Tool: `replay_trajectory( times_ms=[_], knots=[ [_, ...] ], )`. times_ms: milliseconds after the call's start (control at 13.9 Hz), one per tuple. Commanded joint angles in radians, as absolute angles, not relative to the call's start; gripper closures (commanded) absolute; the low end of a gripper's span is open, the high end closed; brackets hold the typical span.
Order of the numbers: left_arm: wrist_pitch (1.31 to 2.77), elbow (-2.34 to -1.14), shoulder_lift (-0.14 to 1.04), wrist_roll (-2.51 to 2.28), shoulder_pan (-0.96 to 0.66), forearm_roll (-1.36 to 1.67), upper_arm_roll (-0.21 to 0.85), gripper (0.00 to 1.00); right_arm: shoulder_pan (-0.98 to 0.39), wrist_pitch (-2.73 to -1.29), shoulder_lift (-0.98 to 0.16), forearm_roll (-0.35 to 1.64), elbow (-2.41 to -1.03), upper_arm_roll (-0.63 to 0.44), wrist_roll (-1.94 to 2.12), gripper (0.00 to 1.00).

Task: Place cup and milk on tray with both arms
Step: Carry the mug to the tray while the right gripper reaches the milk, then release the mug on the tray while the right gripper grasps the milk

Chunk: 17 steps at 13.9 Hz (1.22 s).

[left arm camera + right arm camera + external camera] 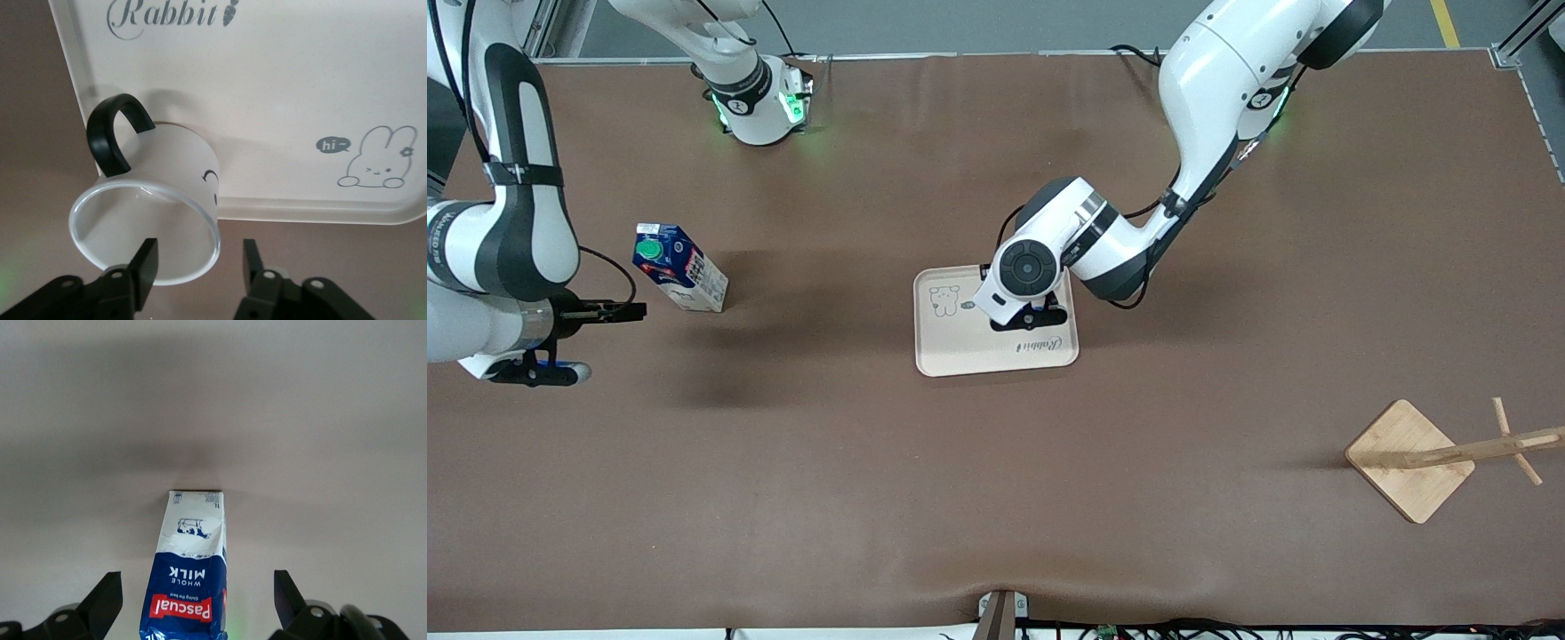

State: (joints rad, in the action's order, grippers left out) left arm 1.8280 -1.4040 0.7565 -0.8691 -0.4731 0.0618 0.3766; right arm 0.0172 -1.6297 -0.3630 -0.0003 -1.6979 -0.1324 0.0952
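Brown table [996, 498] holds a beige tray [960, 342] with the white cup [150, 220] standing in it, under the left tool [199, 267], fingers apart around its rim. Blue milk [679, 267] stands toward the right arm's end, by the wide-open right tool [197, 597].

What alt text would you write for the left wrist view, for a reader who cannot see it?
A white cup with a black handle stands on the edge of a beige tray, and the open left gripper has one finger inside the rim. The tray carries a "Rabbit" script and a small animal drawing; brown table surrounds it.
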Motion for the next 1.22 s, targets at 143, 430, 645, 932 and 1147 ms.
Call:
replay_trajectory(
  times_ms=[143,430,645,932,1147],
  knots=[
    [1.682,-1.331,0.658,-0.859,-0.439,0.055,0.332,0.0,-0.002,-1.649,-0.217,0.017,-1.877,-0.129,0.095,0.0],
    [1.57,-1.333,0.494,-0.769,-0.393,-0.252,0.267,0.0,-0.024,-1.713,-0.114,0.017,-2.031,-0.129,0.095,0.0],
    [1.56,-1.333,0.416,-0.643,-0.251,-0.281,0.27,0.0,-0.026,-1.718,-0.084,0.017,-2.078,-0.13,0.094,0.0],
    [1.557,-1.342,0.299,-0.416,-0.065,-0.291,0.267,0.0,-0.025,-1.758,-0.069,0.015,-2.125,-0.13,0.094,0.0],
    [1.514,-1.345,0.218,-0.321,0.028,-0.276,0.279,0.0,-0.018,-1.804,-0.064,0.008,-2.175,-0.132,0.094,0.0]
  ],
)
